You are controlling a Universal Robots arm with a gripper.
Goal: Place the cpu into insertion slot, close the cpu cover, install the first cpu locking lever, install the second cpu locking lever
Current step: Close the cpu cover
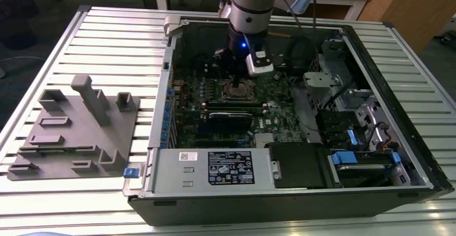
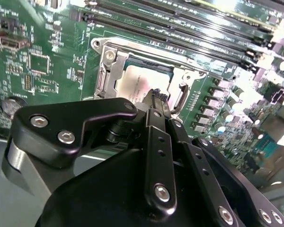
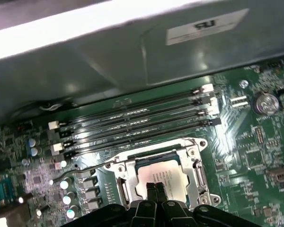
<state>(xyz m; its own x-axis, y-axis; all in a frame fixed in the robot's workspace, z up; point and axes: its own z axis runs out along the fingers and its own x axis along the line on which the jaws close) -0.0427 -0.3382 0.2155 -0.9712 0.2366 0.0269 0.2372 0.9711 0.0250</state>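
While the arm reaches down into the open computer case [image 1: 285, 206], the gripper [image 1: 237, 84] is seen directly above the insertion slot [image 1: 242, 92] on the green motherboard [image 3: 255, 142]. In both wrist views the 2 fingers [image 3: 150, 191] are drawn together, with at most a hairline seam between them, and nothing is gripped. Their tips [image 2: 157, 94] are set over the near edge of the cpu [image 3: 163, 176]; whether they press on it or hover just above cannot be told.

The cpu is seated flat in the slot, its pale metal top facing up. It is framed by the cpu cover [image 3: 189, 147], which lies down around it so that the chip shows through the square window. In the first wrist view 1 wire lever [image 3: 80, 169] is seen running out from a corner of the socket across the board; whether it is latched cannot be told.

Just beyond the socket, 4 long memory slots [image 3: 137, 118] run in parallel. In the exterior view a grey fixture block [image 1: 71, 129] rests on the slatted table [image 1: 114, 38], on the exterior view's left of the case.
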